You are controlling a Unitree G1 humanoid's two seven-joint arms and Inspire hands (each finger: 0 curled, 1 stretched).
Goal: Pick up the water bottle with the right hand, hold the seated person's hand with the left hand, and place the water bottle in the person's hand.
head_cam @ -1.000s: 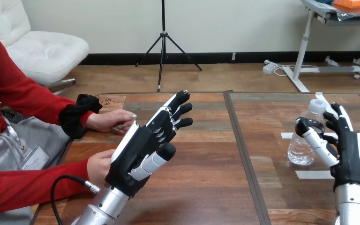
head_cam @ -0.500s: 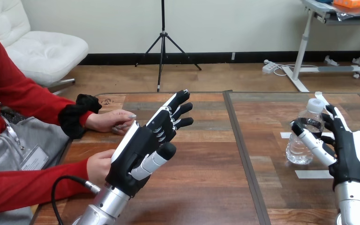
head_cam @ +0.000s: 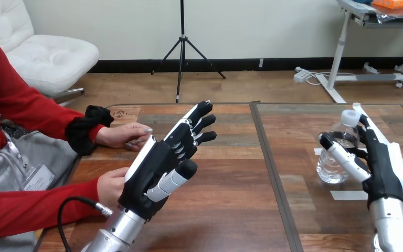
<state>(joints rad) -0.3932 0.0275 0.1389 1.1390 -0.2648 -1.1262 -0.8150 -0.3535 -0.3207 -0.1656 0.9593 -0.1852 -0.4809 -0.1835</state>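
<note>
Right hand [head_cam: 383, 170] and clasped water bottle [head_cam: 329, 168] now further left

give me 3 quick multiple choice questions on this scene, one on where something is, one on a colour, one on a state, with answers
1. Where is the bottle?
A. by the person's hands
B. at the table's right, in the right hand
C. lying at the table's middle

2. What colour is the cap?
A. blue
B. red
C. white

3. How is the left hand?
A. open, fingers straight
B. shut on the bottle
C. curled round a wrist

Answers: 1 B, the right hand's thumb crosses the bottle's front with its fingers behind; 2 C, the cap shows white beside the fingertips; 3 A, it is raised with its fingers straight.
</note>
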